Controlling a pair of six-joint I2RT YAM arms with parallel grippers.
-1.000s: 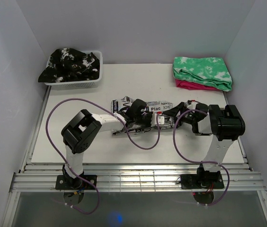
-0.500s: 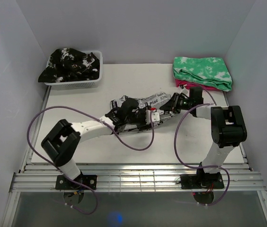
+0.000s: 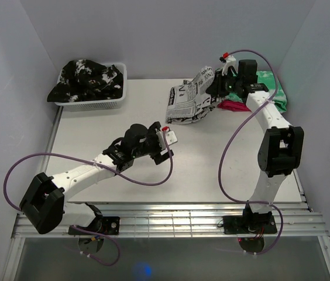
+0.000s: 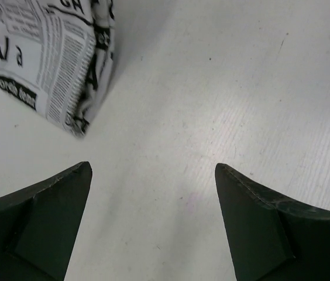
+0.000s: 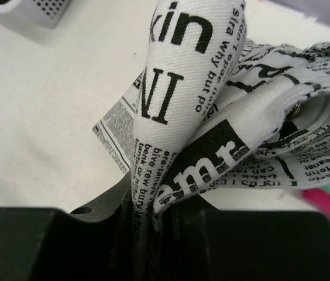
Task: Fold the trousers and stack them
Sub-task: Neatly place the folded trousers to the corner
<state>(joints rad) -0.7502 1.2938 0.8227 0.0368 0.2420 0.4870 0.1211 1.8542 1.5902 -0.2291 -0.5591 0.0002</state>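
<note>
Right claw (image 5: 153,231): clamped on a pinched bunch of the trousers (image 3: 188,102), which rises from between the jaws; raised just beside the green cloth (image 3: 276,96).
Left claw (image 4: 153,170): spread wide and holding nothing, raised over the bare table (image 3: 212,170), well apart from the green cloth.
Trousers: a multi-layer bundle hanging from the right claw, next to the green cloth on its basket side; the lower end appears to touch the table.
Step in hand: judged to be the stacking step, with the folded bundle on its way to the green cloth.
Next move: probably to carry the bundle over the green cloth, lower it flat, then open the jaws. A single-point hold lets the layers sag, so the fold may slip open.
Trousers, material: soft white woven cloth with black newsprint lettering; limp, with rounded folds and a stitched hem edge.
Green cloth: folded flat, mottled green and white, lying on a pink layer (image 3: 230,105).
Basket (image 3: 95,105): white perforated plastic, far across the table from the green cloth, heaped with a black garment (image 3: 86,79) splotched white.
Table: matte white, finely scuffed.
</note>
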